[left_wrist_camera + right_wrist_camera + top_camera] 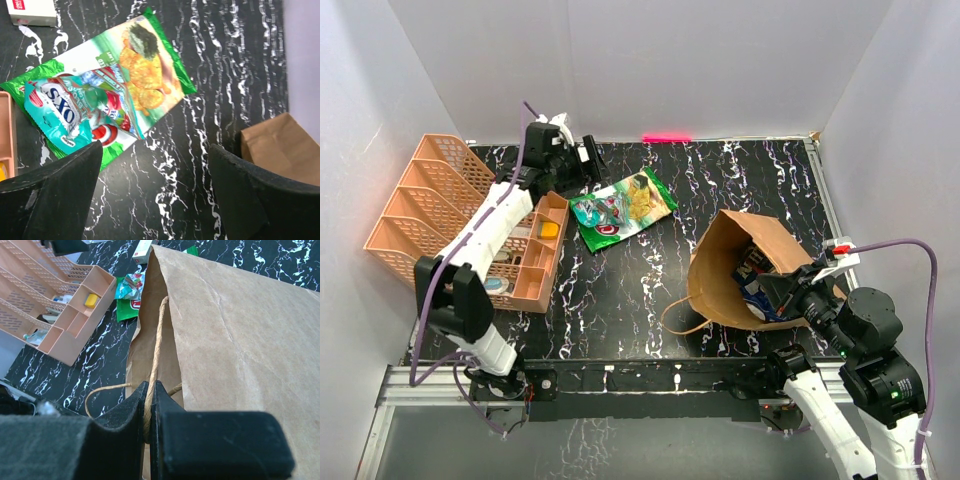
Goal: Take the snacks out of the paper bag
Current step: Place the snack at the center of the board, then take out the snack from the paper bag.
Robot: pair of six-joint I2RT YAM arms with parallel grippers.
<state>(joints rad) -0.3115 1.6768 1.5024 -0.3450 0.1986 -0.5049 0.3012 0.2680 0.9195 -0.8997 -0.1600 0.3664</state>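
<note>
The brown paper bag (pixel 745 262) lies on its side on the black marbled table, and dark blue packets (pixel 754 277) show in its mouth. My right gripper (pixel 784 291) is at that mouth. In the right wrist view it (pixel 151 390) is shut on the bag's twisted paper handle (pixel 157 347), with the bag's wall (pixel 235 325) just beyond. A green chip bag (pixel 632 205) lies flat on the table with a teal-white pouch (pixel 591 211) on it. My left gripper (pixel 583 163) is open and empty above the table near them (pixel 155 195); both packets show there, the chip bag (pixel 150 80) and the pouch (pixel 65 112).
An orange mesh organiser (pixel 418 205) and a peach compartment tray (pixel 533 262) stand at the left. A small white box (pixel 32 12) lies behind the packets. The bag's other handle loop (pixel 678 322) lies on the table. White walls enclose three sides.
</note>
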